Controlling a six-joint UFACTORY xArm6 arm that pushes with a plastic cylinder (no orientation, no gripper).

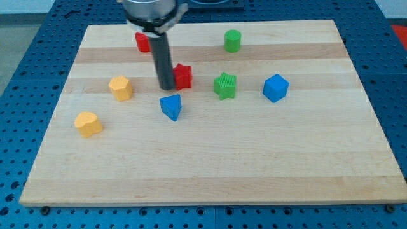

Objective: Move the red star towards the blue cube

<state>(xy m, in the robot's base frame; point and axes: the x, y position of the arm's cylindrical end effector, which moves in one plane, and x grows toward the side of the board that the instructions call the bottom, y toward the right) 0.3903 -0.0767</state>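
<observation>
The red star (pixel 184 76) lies on the wooden board, left of centre in the upper half. The blue cube (pixel 275 88) sits to the view's right of it, with the green star (pixel 225 85) between them. My tip (pixel 166 87) stands on the board right against the red star's left side, touching or nearly touching it. The rod rises from there to the arm at the view's top.
A blue triangular block (pixel 171 107) lies just below my tip. A second red block (pixel 142 42) sits at the top, partly hidden behind the rod. A green cylinder (pixel 233 41) is at top centre. Two yellow blocks (pixel 120 87) (pixel 88 124) lie at the left.
</observation>
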